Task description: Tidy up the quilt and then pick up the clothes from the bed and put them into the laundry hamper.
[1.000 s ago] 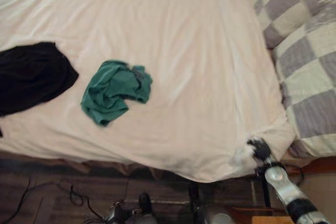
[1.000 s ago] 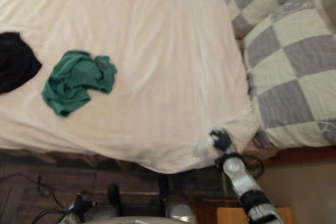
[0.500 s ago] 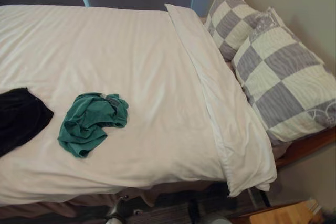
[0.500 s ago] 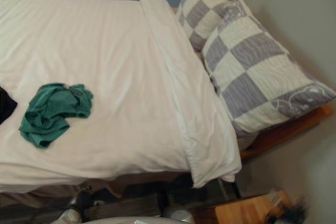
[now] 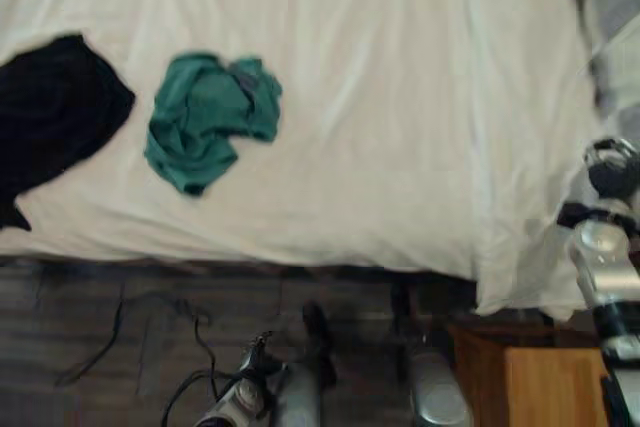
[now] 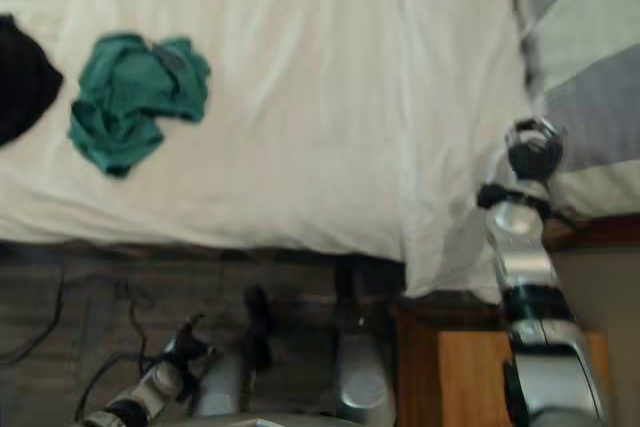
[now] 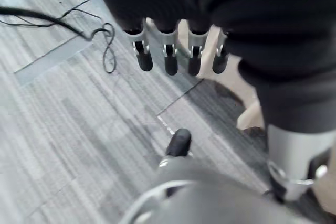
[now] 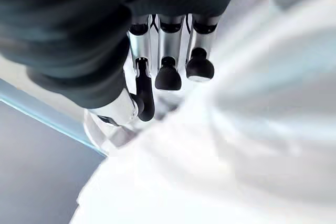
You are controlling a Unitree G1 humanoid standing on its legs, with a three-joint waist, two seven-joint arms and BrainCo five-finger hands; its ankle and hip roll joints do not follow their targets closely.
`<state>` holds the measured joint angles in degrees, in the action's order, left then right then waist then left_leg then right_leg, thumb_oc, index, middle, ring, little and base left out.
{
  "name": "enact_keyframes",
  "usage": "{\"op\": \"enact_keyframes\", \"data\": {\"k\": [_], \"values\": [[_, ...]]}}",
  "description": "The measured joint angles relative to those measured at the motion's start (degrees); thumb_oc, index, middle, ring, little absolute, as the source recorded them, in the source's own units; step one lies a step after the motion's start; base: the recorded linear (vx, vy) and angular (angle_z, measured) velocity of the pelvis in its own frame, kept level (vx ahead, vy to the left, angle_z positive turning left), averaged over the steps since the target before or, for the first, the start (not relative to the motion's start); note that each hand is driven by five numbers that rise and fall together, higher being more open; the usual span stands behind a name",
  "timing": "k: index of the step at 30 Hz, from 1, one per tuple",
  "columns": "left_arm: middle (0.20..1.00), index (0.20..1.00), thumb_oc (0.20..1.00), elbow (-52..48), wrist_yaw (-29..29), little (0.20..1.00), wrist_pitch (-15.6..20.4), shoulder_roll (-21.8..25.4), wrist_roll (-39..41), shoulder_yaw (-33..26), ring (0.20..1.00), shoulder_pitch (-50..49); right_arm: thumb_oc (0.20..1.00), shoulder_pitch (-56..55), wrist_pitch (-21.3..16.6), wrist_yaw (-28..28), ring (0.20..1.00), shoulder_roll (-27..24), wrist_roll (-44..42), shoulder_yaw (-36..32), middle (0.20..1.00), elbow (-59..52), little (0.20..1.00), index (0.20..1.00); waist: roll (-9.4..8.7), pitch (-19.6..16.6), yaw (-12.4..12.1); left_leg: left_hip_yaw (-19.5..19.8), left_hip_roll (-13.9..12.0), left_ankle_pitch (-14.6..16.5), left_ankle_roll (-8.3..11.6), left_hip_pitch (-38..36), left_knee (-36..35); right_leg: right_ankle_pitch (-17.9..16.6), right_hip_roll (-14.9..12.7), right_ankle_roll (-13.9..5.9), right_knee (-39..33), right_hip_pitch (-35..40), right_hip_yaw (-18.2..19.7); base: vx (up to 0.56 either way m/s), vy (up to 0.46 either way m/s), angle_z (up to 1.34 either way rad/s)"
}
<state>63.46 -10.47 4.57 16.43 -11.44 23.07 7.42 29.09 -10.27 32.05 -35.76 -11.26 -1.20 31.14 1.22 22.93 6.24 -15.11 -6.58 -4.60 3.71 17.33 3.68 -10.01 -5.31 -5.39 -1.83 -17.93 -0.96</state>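
A black garment (image 5: 55, 122) is seen at the left, lying flat on the white quilt (image 5: 400, 97) and running off the view's left side. Just right of it, apart from it, a green garment (image 5: 205, 117) is crumpled in a heap on the quilt, its long axis running from the near left to the far right. The quilt is spread across the bed, its near edge hanging over the side above the grey floor (image 7: 79, 145). The left hand (image 7: 178, 51) is held low over the floor, fingers straight and holding nothing. A wooden stand (image 5: 530, 377) is seen below the quilt's near right corner. At that corner the right hand (image 8: 168, 61) is placed against the quilt, fingers closing and pinching the cloth. A checked pillow (image 6: 590, 57) lies at the far right.
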Motion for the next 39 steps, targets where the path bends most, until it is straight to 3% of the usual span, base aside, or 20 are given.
{"op": "enact_keyframes", "data": {"k": [2, 5, 9, 12, 13, 16, 17, 18, 21, 23, 25, 27, 28, 30, 34, 35, 36, 37, 38, 39], "values": [[1.000, 1.000, 1.000, -0.21, -0.42, 1.000, 0.51, 0.19, 0.06, -0.35, 1.000, 0.30, 0.200, 0.77, -0.40, 0.08, 0.200, 1.33, -0.06, 0.09, 0.200, 3.92, 0.200, 0.200, 1.34, 2.85, -0.91, -0.36, -0.38, 0.28, -0.49, 1.12, 1.75, 0.41, -0.31, 0.55, 2.29, -1.45, 0.11, -0.11, -0.031, -0.02], [1.000, 1.000, 1.000, -0.24, -0.83, 1.000, 0.29, 1.12, 0.13, -0.62, 1.000, 0.35, 0.200, -0.21, -2.88, 0.28, 0.200, 3.69, -0.09, -0.31, 0.200, 5.63, 0.200, 0.200, 1.47, 3.83, -0.83, -0.41, -0.66, 2.03, -0.82, 3.21, 4.86, 2.00, -0.19, 0.97, 5.87, -4.21, 0.72, -0.07, -0.006, -0.09], [1.000, 1.000, 1.000, 0.87, -1.21, 1.000, -0.23, 2.68, 0.18, -2.33, 1.000, 2.28, 0.200, -4.70, -5.98, -0.62, 0.200, 8.63, -0.13, -2.50, 0.200, 9.12, 0.200, 0.200, -0.90, 4.04, -0.14, 0.36, -1.31, 4.45, -1.22, 1.35, 8.58, 6.17, -0.45, 1.78, 12.32, -3.11, 0.01, 0.07, -0.002, 0.09], [1.000, 1.000, 1.000, 1.44, -2.51, 1.000, -0.94, 2.31, 2.36, -3.25, 1.000, 3.35, 0.200, -8.12, -6.45, -2.45, 0.200, 12.43, -0.20, -1.73, 0.200, 13.23, 0.200, 0.200, -2.76, 3.12, 0.33, 0.41, -0.99, 4.54, -1.12, -3.93, 6.14, 6.17, -0.50, 1.73, 10.53, 1.96, -0.39, 0.20, 0.028, 0.07], [1.000, 1.000, 1.000, 2.62, -3.03, 1.000, -1.52, 2.03, 2.40, -3.25, 1.000, 3.32, 0.200, -9.24, -6.75, -4.08, 0.200, 12.50, -0.06, 0.33, 0.200, 17.78, 0.200, 0.200, -3.37, 2.23, 0.69, 0.40, -0.49, 4.10, -0.71, -7.86, 3.21, 5.69, -0.51, 1.10, 7.40, 6.33, -0.91, 0.22, 0.028, 0.07], [1.000, 1.000, 1.000, 2.81, -3.33, 1.000, -1.51, 0.70, 1.63, -1.94, 1.000, -1.84, 0.200, -17.45, -4.95, -9.11, 0.200, 14.66, 2.67, 4.79, 0.200, 26.78, 0.200, 0.200, -4.87, -7.43, 1.30, 0.42, 0.14, 2.82, 0.32, -15.44, -4.57, 4.71, -0.32, 0.41, -0.59, 14.44, -2.15, 0.18, 0.027, 0.08], [1.000, 1.000, 1.000, 2.93, -3.26, 1.000, -1.65, 0.39, 1.61, -2.06, 1.000, -2.93, 0.313, -19.39, -4.41, -9.98, 0.313, 15.13, 3.64, 5.06, 0.313, 28.20, 0.313, 0.313, -4.58, -9.02, 1.27, 0.46, 0.28, 2.75, 0.34, -16.78, -5.74, 4.73, -0.25, 0.45, -1.75, 15.89, -2.52, 0.07, 0.022, 0.09], [1.000, 1.000, 1.000, 2.92, -3.22, 1.000, -1.81, 0.36, 1.57, -1.96, 1.000, -3.56, 1.000, -20.61, -3.83, -10.52, 1.000, 15.57, 4.44, 5.07, 1.000, 29.03, 1.000, 1.000, -4.87, -10.27, 1.27, 0.53, 0.39, 2.70, 0.41, -17.69, -6.60, 4.73, -0.21, 0.45, -2.53, 16.67, -2.72, 0.06, 0.032, 0.08], [1.000, 1.000, 1.000, 2.86, -2.89, 1.000, -1.89, 0.41, 1.70, -2.60, 1.000, -4.69, 1.000, -23.27, 1.49, -14.10, 1.000, 17.88, 4.79, 6.41, 1.000, 35.46, 1.000, 1.000, -4.96, -12.43, 0.84, 1.21, 1.07, 2.52, 0.48, -19.50, -8.30, 4.78, -0.35, 0.47, -2.88, 18.34, -2.93, 0.02, 0.047, 0.07], [1.000, 1.000, 1.000, 2.73, -2.37, 1.000, -1.76, 0.23, 1.73, -2.85, 1.000, -4.52, 1.000, -25.50, 2.24, -15.12, 1.000, 18.45, 6.77, 7.21, 1.000, 35.63, 1.000, 1.000, -4.07, -12.18, 0.76, 1.82, 1.31, 2.46, 0.41, -18.94, -8.14, 4.79, -0.96, 0.45, -2.88, 18.72, -3.83, -0.12, 0.144, 0.30], [1.000, 1.000, 1.000, 2.37, -1.95, 1.000, -1.72, -0.49, 2.39, -3.16, 1.000, -2.59, 1.000, -27.09, 4.35, -15.88, 1.000, 18.78, 6.98, 9.03, 1.000, 36.44, 1.000, 1.000, -3.64, -11.90, 1.37, 2.94, 2.58, 2.51, 0.46, -14.46, -2.04, 4.84, -3.38, 0.38, -2.88, 19.14, -6.65, -0.04, 0.305, 0.78], [1.000, 1.000, 1.000, 1.93, -1.84, 1.000, -0.71, -0.57, 2.39, -3.30, 1.000, -2.64, 1.000, -26.79, 5.92, -16.03, 1.000, 19.20, 8.09, 10.28, 1.000, 37.07, 1.000, 1.000, -4.80, -11.15, 0.94, 2.43, 2.76, 5.22, 0.87, -13.47, 1.91, 5.51, -5.83, 0.95, -2.86, 20.13, -6.35, 0.00, 0.296, 0.49], [1.000, 1.000, 1.000, 1.71, -1.63, 1.000, -0.23, -0.61, 2.39, -3.30, 1.000, -2.82, 1.000, -26.34, 6.48, -16.06, 1.000, 19.14, 8.76, 10.68, 1.000, 37.09, 1.000, 1.000, -3.76, -10.79, 1.01, 1.27, 0.30, 7.75, 2.14, -12.56, 5.53, 5.68, -6.31, 0.76, -2.81, 20.21, -6.48, 0.00, 0.521, 0.22], [1.000, 1.000, 1.000, 1.86, -1.03, 1.000, 0.05, -1.55, 2.44, -2.99, 1.000, -3.13, 1.000, -26.84, 6.57, -16.05, 1.000, 17.19, 8.80, 10.19, 1.000, 36.90, 1.000, 1.000, -2.56, -9.98, 1.40, 2.83, -7.33, 8.50, 4.60, -12.42, 5.13, 6.17, -7.98, 0.39, -2.84, 20.19, -6.65, 0.00, 0.747, 0.18], [1.000, 1.000, 1.000, 1.06, -0.85, 1.000, 0.37, -2.81, 4.02, -2.41, 1.000, -2.92, 1.000, -28.89, 8.01, -17.95, 1.000, 15.14, 9.01, 8.83, 1.000, 36.49, 1.000, 1.000, -1.82, -9.93, 1.25, 7.97, -13.92, 7.65, 6.75, -12.69, 1.80, 5.92, -11.48, -1.73, -2.70, 19.07, -6.36, 0.03, 0.528, 0.20], [1.000, 1.000, 1.000, -0.01, -0.77, 1.000, 0.76, -3.98, 4.08, -1.81, 1.000, -2.55, 1.000, -30.75, 8.14, -19.15, 1.000, 15.01, 9.06, 8.57, 1.000, 36.29, 1.000, 1.000, 0.00, -10.12, 1.51, 8.42, -13.60, 5.57, 8.39, -13.00, 0.74, 4.64, -12.45, -4.27, -2.60, 18.94, -7.39, 0.06, 0.656, 0.11], [1.000, 1.000, 1.000, 0.58, -0.61, 1.000, 0.77, -3.15, 4.06, -1.58, 1.000, -1.79, 1.000, -30.25, 8.50, -19.45, 1.000, 16.95, 9.02, 8.21, 1.000, 37.26, 1.000, 1.000, -2.61, -9.76, 0.78, 7.42, -10.48, 5.03, 10.18, -13.88, 0.52, 4.50, -16.46, -6.46, -2.72, 19.09, -7.27, 0.02, 0.616, 0.15], [1.000, 1.000, 1.000, 1.48, -0.59, 1.000, 0.22, -2.09, 4.11, -1.23, 1.000, -0.69, 1.000, -30.99, 8.87, -20.82, 1.000, 21.35, 9.07, 8.64, 1.000, 37.36, 1.000, 1.000, -5.86, -9.53, 0.82, 7.29, -6.64, 5.90, 9.37, -12.93, 1.33, 0.54, -19.38, -3.17, -1.84, 17.91, -8.46, -0.10, 0.757, 0.12], [1.000, 1.000, 1.000, 1.64, -0.63, 1.000, 0.36, -0.75, 4.16, -1.01, 1.000, -0.01, 1.000, -31.79, 8.58, -21.02, 1.000, 23.49, 8.94, 8.85, 1.000, 36.74, 1.000, 1.000, -6.00, -9.17, 0.84, 7.96, -6.30, 6.55, 8.14, -11.11, 2.82, -2.29, -20.31, -2.74, -0.95, 16.92, -8.94, -0.17, 0.721, 0.07], [1.000, 1.000, 1.000, 0.86, -0.65, 1.000, 0.34, 0.90, 4.64, -1.19, 1.000, 0.03, 1.000, -32.42, 8.97, -19.57, 1.000, 25.03, 8.84, 8.27, 1.000, 35.75, 1.000, 1.000, -8.03, -8.63, -0.66, 6.11, -4.15, 6.31, 6.75, -10.24, 5.36, -10.17, -22.42, -2.13, 2.07, 13.05, -9.50, -0.19, 0.750, -0.27]]}}
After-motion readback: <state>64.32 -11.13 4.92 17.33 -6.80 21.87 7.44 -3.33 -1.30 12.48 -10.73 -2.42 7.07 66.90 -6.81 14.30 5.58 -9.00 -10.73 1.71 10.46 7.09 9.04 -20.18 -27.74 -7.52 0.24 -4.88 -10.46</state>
